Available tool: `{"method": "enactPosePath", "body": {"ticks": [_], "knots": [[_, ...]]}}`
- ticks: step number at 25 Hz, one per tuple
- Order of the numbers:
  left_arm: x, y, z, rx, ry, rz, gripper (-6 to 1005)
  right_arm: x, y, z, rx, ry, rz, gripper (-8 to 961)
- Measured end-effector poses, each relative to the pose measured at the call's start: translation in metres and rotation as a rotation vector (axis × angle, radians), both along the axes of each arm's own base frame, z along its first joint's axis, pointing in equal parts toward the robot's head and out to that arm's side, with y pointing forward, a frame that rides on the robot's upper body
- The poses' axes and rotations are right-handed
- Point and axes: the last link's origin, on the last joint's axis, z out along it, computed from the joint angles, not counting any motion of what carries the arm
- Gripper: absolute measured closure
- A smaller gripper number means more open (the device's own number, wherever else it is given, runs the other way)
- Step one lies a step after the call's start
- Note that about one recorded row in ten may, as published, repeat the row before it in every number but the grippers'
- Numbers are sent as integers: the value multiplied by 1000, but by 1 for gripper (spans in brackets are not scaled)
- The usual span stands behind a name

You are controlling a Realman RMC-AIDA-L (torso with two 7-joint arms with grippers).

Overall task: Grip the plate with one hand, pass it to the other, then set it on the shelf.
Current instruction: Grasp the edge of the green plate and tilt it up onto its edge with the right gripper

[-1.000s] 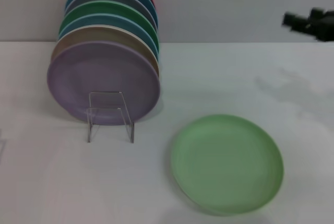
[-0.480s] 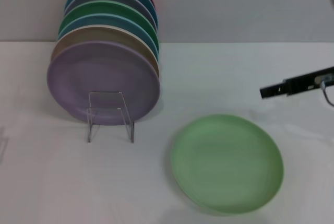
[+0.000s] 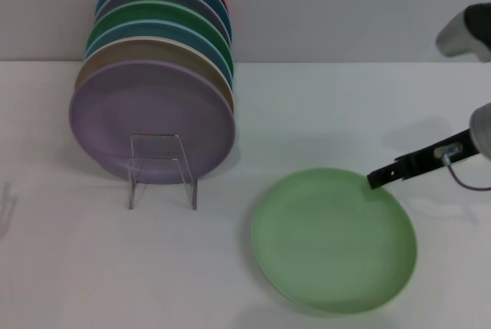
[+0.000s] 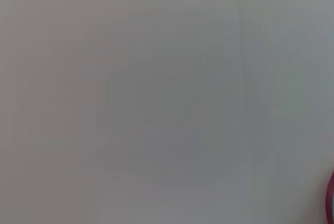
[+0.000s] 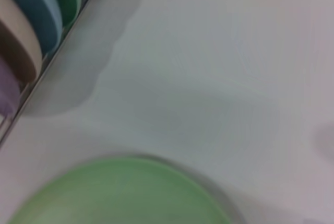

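The pale green plate (image 3: pixel 331 243) lies flat on the white table at the front right. My right gripper (image 3: pixel 378 179) reaches in from the right as a dark bar, its tip just above the plate's far right rim. In the right wrist view the plate (image 5: pixel 120 195) fills the lower part of the picture, close by. The shelf (image 3: pixel 162 169), a thin clear wire rack, stands at the left, and several plates lean upright in it, a lilac plate (image 3: pixel 152 122) at the front. My left gripper is out of sight.
The leaning plates behind the lilac one are tan, blue, dark green, grey and red (image 3: pixel 165 14); they also show in the right wrist view (image 5: pixel 31 20). A grey wall (image 3: pixel 345 7) closes off the back of the table.
My right arm has swung down from the upper right corner and leftward, ending at the green plate's far right rim. The plate and rack have not moved.
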Motion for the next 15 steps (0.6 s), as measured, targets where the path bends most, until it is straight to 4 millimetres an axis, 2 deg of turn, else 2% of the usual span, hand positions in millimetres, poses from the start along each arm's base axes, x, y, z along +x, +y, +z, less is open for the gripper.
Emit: {"method": "enactPosePath", "body": {"ticks": [4, 15], "knots": [[1, 4, 0, -7, 5, -2, 190, 4, -1, -12, -34, -13, -16, 173], [-1, 9, 1, -12, 11, 10, 190, 7, 1, -21, -48, -41, -34, 173]]}}
